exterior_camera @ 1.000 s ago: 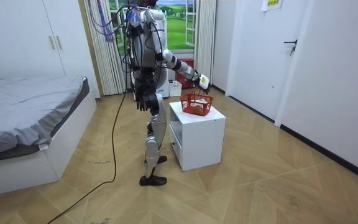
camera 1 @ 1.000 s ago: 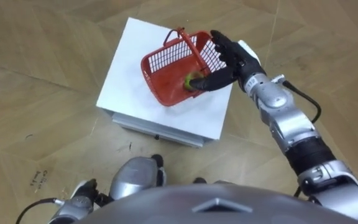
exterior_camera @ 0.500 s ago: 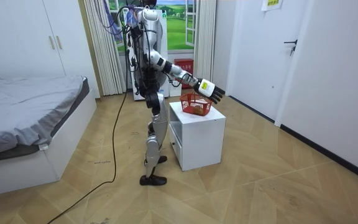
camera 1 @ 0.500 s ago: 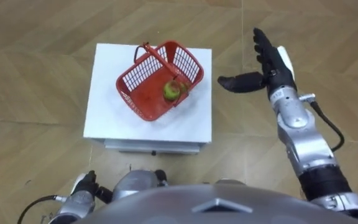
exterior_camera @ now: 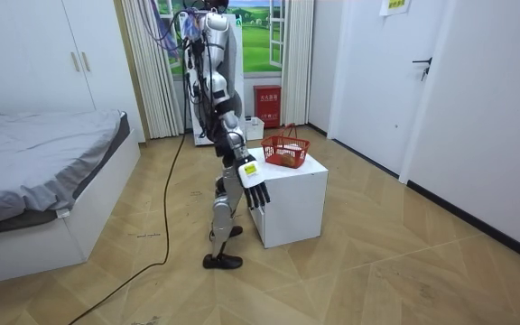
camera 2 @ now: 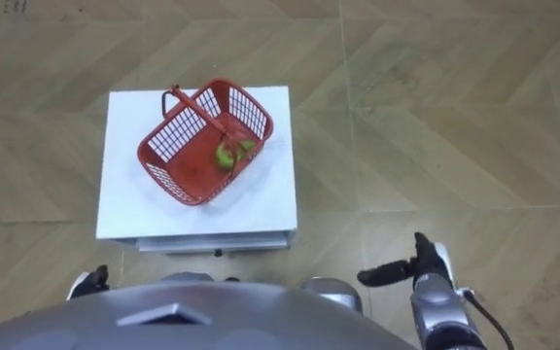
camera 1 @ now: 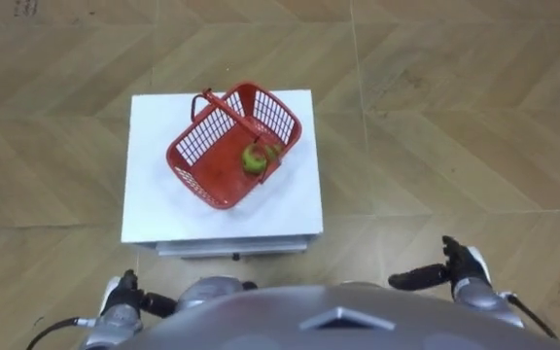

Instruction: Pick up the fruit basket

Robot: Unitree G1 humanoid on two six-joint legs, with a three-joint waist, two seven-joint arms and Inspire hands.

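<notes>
Right hand (camera 1: pixel 467 269): low at the robot's side, fingers straight, thumb jutting inward, nothing in it. It hangs short of the cabinet's near edge and off to the right of it, over bare floor.

Left hand (camera 1: pixel 124 297): low at the other side, seen at the edge of the eye view. Partly hidden by the body; whether its fingers are curled or loose cannot be told.

Basket (camera 1: pixel 233 144): one, red, plastic mesh, with one handle (camera 1: pixel 224 110) standing up across its mouth. It sits on the cabinet top, well ahead of the right hand and to its left, apart from both hands. Set askew to the cabinet's edges, a corner pointing toward the robot; the raised handle leaves room for fingers to pass under, which is probably the intended hold.

Fruit (camera 1: pixel 255 159): two pieces side by side, one of them roundish, green and red, lying inside the basket against its right wall, likely settled there because the basket floor lets them roll.

Cabinet (camera 1: pixel 154 209): one, white, low, directly in front of the robot, which stands close against its near side in the room view.

Status: the basket rests on the cabinet, unheld. This fits either a reach yet to be made or a basket set back down.
</notes>
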